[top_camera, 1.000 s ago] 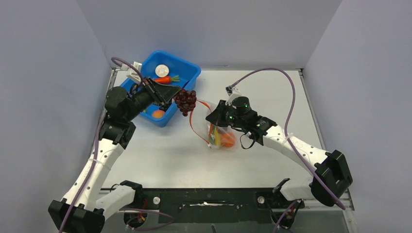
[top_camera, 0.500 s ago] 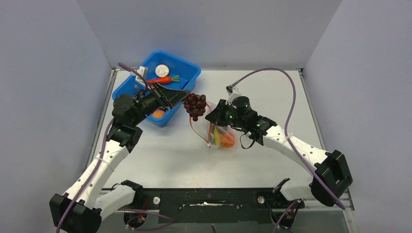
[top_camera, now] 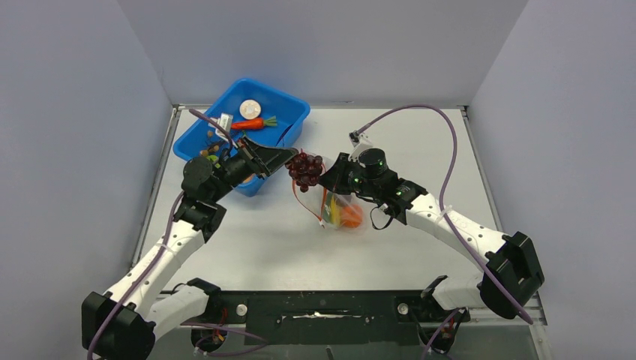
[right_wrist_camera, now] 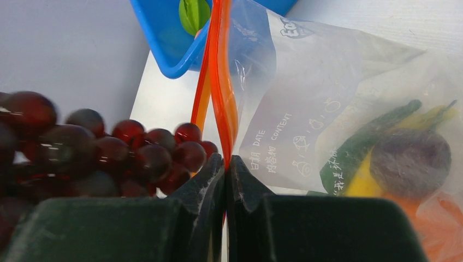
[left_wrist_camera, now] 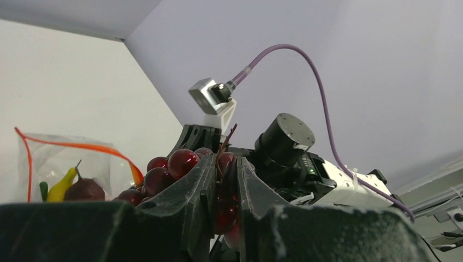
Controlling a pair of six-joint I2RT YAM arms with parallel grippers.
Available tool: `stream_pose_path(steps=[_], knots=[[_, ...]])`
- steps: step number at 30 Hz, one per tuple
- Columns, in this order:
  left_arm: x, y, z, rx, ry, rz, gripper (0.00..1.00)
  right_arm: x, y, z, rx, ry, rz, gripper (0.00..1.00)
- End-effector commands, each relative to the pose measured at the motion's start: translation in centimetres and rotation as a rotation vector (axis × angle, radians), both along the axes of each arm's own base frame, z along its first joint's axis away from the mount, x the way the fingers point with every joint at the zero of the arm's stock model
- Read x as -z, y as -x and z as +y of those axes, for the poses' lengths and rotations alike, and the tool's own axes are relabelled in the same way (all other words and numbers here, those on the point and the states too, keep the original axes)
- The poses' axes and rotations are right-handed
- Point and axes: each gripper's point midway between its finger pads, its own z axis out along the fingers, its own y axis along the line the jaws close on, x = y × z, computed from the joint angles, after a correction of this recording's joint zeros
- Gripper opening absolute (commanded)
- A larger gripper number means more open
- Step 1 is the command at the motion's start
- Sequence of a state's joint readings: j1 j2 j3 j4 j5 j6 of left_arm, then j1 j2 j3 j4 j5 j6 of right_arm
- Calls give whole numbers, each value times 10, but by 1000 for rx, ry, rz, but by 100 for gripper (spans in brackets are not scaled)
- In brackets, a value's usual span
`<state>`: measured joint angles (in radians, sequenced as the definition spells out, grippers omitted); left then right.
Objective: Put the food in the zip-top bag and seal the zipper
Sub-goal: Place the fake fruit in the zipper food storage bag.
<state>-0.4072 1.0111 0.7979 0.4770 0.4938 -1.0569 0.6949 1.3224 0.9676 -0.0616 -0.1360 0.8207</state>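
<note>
My left gripper (top_camera: 289,159) is shut on a bunch of dark purple grapes (top_camera: 306,169) and holds it in the air at the mouth of the zip-top bag (top_camera: 341,210); the grapes also show in the left wrist view (left_wrist_camera: 180,164) and the right wrist view (right_wrist_camera: 109,153). My right gripper (top_camera: 328,180) is shut on the bag's red-orange zipper strip (right_wrist_camera: 221,93) and holds the mouth up. Inside the bag (right_wrist_camera: 338,109) lie a yellow banana, a green piece, an orange piece and a dark round fruit (right_wrist_camera: 409,158). A carrot (top_camera: 253,123) lies in the blue bin.
The blue bin (top_camera: 294,124) stands at the back left and holds the white round disc (top_camera: 250,109) and a green piece (right_wrist_camera: 194,13). The left arm stretches over the bin's near corner. Grey walls close in on the left, right and back.
My left gripper has carried the grapes to the right and a little down, from beside the bin to the bag's mouth. The right gripper and the bag have stayed in place.
</note>
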Motion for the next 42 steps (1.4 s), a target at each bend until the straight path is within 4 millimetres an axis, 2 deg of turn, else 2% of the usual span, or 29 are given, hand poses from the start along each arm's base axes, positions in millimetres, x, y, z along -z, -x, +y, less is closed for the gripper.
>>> stream_pose_path(steps=[1, 12, 18, 29, 33, 37, 39, 42], knots=[[-14, 1, 4, -41, 59, -67, 3, -34, -5, 7, -7, -66, -82, 0], [37, -23, 11, -159, -21, 48, 3, -55, 0, 5, -18, -102, -133, 0], [63, -35, 11, -212, -91, 118, 3, -65, 5, 11, -50, -107, -168, 0], [97, -40, -3, -207, -188, 195, 4, -69, 7, 11, -47, -107, -187, 0], [119, -40, -8, -204, -249, 247, 8, -69, 5, 11, -41, -98, -188, 0], [127, -38, -15, -183, -274, 260, 11, -69, 4, 11, -41, -97, -189, 0], [130, -38, -18, -172, -296, 257, 17, -69, 4, 12, -42, -96, -188, 0], [135, -40, -21, -154, -326, 267, 33, -69, 4, 13, -47, -97, -188, 0]])
